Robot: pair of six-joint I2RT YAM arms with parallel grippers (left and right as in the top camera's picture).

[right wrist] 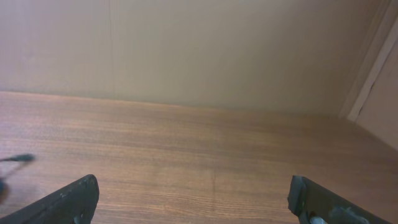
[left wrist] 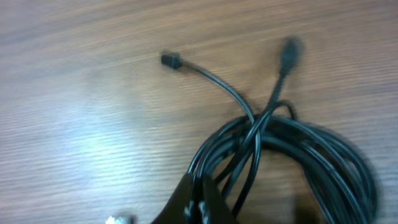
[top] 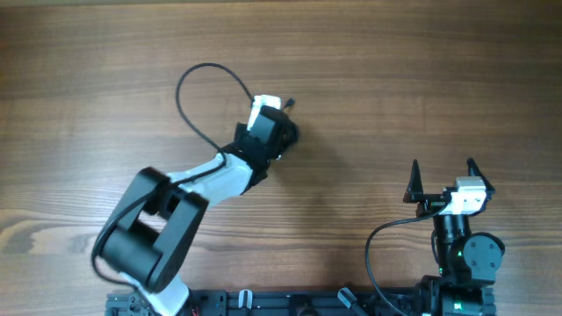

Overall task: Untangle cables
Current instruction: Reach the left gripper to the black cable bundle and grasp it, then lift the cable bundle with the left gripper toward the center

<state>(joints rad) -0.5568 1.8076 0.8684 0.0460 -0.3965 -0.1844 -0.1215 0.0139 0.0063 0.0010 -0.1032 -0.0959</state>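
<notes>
stretching across every view, a brown wood-grain table [top: 421, 70] meets a plain beige wall [right wrist: 217, 50] in the right wrist view. the left gripper [left wrist: 199, 198] sits over the cables [left wrist: 298, 149], its fingers pinched together on a strand of the glossy black coiled bundle near the table's middle. the right gripper [top: 443, 175] rests well apart, fingers spread wide, holding nothing. two small plugs [left wrist: 171, 60] poke out of the coil

This is looking like a robotics lab. The left arm [top: 209, 178] is sitting on a wood-grain table [top: 395, 70], plain beige wall [right wrist: 217, 50] running behind.
</notes>
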